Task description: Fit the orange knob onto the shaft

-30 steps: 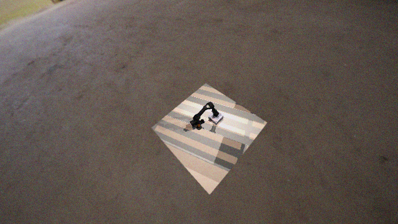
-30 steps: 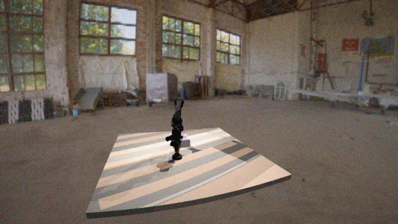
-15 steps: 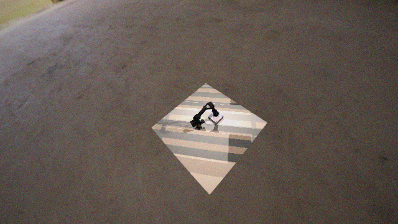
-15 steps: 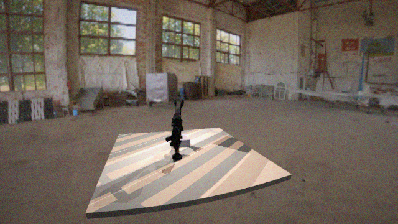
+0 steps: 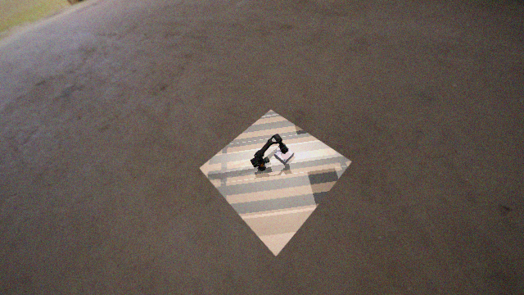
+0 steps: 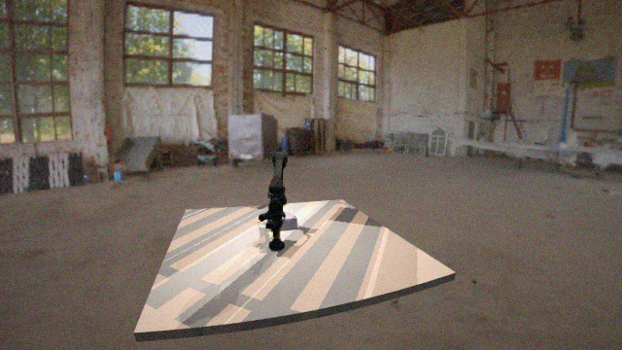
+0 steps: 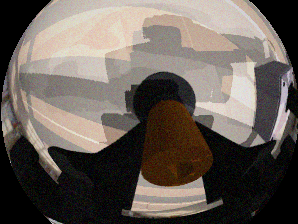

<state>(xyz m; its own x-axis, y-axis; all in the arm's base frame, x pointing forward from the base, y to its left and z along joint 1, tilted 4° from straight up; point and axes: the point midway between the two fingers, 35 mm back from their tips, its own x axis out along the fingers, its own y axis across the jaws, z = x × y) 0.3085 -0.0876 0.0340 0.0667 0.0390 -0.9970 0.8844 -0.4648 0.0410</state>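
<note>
Gripping the orange knob (image 7: 176, 145) above the round pedestal (image 7: 141, 95)

The gripper's (image 7: 174, 150) (image 5: 284, 149) black fingers are closed on the knob; how far it sits down the shaft cannot be told.

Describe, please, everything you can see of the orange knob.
The orange knob is a brownish-orange, smooth-looking piece, plastic perhaps, tapering from a broad end facing the wrist camera to a narrower far end. A darker patch marks the broad end. It is gripped between the fingers of the claw. Its far end overlaps a dark round shape, probably the pedestal; whether they touch I cannot tell. Its hole is not visible.
</note>
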